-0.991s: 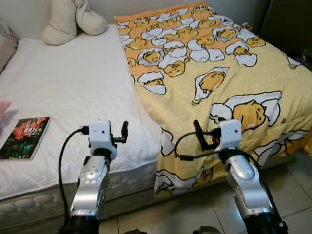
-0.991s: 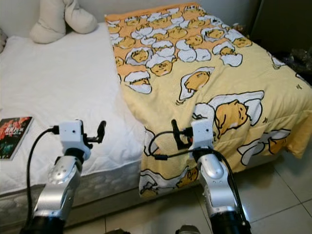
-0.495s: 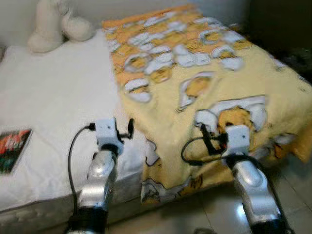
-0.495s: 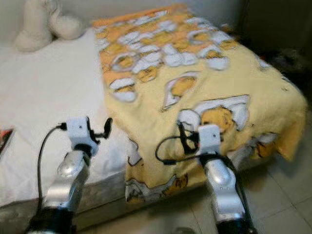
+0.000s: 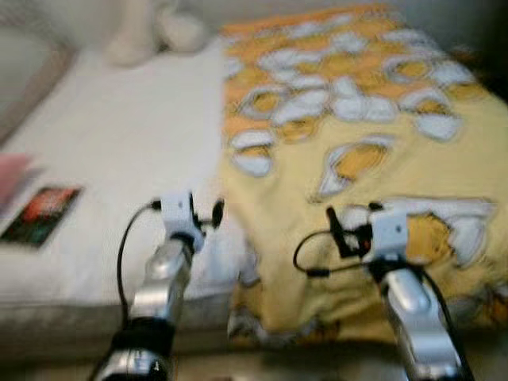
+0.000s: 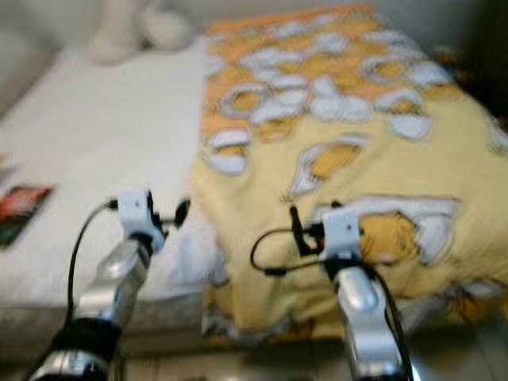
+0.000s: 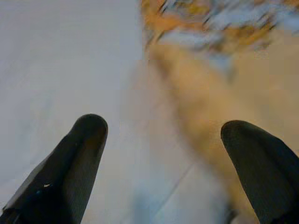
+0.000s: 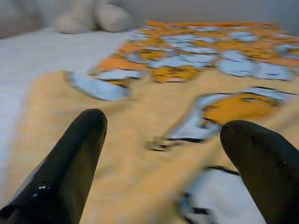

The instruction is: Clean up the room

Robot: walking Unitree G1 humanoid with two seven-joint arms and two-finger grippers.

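Observation:
A yellow blanket (image 5: pixel 373 151) printed with egg cartoons covers the right half of a white bed (image 5: pixel 119 151) and hangs over its front edge. A dark book (image 5: pixel 41 214) lies on the bare sheet at the left. My left gripper (image 5: pixel 214 214) is raised over the mattress front, beside the blanket's left edge, its fingers (image 7: pixel 70 163) spread open and empty. My right gripper (image 5: pixel 337 234) hovers over the blanket's front part, open, with nothing between its fingers (image 8: pixel 70 158). Every picture is blurred.
A cream stuffed toy (image 5: pixel 151 32) rests at the head of the bed by the wall. Something pink (image 5: pixel 16 171) lies at the left edge near the book. The mattress side (image 5: pixel 63 325) and a strip of floor lie below my arms.
The camera has swung left and closer to the bed, so the whole scene has shifted right and blurred. Both grippers stay raised and open.

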